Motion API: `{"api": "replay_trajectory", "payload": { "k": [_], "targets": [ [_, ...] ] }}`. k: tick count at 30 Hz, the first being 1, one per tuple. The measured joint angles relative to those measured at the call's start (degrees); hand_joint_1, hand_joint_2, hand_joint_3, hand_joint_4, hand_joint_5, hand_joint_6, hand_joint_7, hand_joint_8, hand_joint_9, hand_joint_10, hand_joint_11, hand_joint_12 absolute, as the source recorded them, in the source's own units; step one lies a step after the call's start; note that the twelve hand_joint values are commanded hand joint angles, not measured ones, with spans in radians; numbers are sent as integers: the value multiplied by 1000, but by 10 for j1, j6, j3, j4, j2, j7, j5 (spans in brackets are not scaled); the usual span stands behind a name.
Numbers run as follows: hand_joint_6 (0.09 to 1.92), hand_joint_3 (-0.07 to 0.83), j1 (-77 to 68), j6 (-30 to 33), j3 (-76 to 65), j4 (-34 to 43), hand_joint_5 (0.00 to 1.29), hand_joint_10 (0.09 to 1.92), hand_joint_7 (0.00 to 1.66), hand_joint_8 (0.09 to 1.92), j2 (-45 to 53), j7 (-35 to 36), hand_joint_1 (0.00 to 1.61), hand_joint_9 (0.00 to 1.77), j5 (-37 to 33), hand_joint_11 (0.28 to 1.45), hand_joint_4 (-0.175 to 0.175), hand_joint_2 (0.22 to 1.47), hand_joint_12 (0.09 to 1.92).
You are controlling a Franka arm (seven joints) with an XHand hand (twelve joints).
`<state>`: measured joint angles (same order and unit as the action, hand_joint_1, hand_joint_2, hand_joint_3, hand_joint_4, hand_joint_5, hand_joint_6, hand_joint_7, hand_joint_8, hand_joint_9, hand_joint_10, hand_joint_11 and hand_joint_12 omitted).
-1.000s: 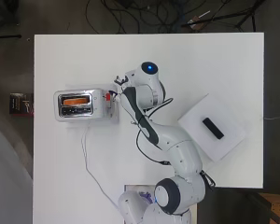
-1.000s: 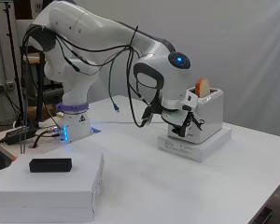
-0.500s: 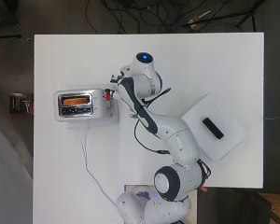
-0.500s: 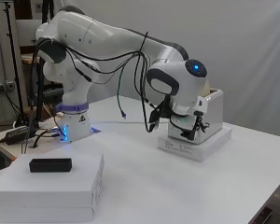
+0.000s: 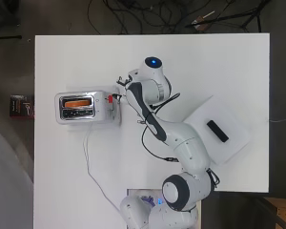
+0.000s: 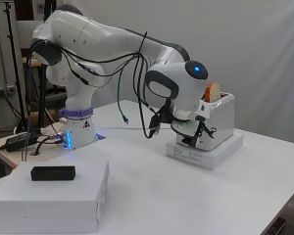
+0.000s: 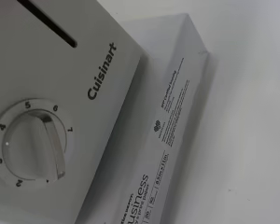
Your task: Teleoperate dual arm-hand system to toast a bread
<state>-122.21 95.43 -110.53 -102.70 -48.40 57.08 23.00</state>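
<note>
Toaster [image 5: 82, 107] on white box [image 6: 206, 152] near table [image 5: 219, 62] left edge, bread [image 5: 77, 102] in slot. Hand [image 5: 120, 91] at toaster's control end; finger state unclear. Open tabletop beyond toaster.

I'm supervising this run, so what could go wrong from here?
The hand is close against the toaster's control end; a sideways nudge might slide it along the white box it stands on. The bread stands high in its slot, so it isn't lowered yet. The cord trails toward the arm's base and could snag.
</note>
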Motion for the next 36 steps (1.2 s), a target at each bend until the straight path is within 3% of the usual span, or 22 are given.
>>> {"api": "replay_trajectory", "payload": {
  "k": [6,17,23,27,31,34,36],
  "targets": [
    [87,0,45,5,21,-21,667,1920,1385,1920,-2,17,250,1743,-30,1418,-95,1087,1790],
    [87,-2,13,-12,18,0,627,1920,1350,1920,-19,29,250,1719,-18,1396,-122,1071,1781],
    [87,-1,-9,-1,-3,9,490,1920,1266,1920,-33,19,239,1688,3,1315,-166,1063,1797],
    [87,0,-34,-22,-25,33,462,1920,1260,1920,-49,9,244,1665,15,1285,-175,1064,1821],
    [87,-3,-49,-59,-66,81,544,1920,1269,1920,-85,26,35,1642,-20,1261,-164,1066,1840],
    [87,7,-47,-68,-80,104,610,1920,1112,1920,-100,51,3,1424,-46,1066,-110,1128,1860],
    [87,7,-30,-42,-80,87,587,1909,912,1906,-103,59,0,1179,-53,814,-80,1154,1737]
  ]
}}
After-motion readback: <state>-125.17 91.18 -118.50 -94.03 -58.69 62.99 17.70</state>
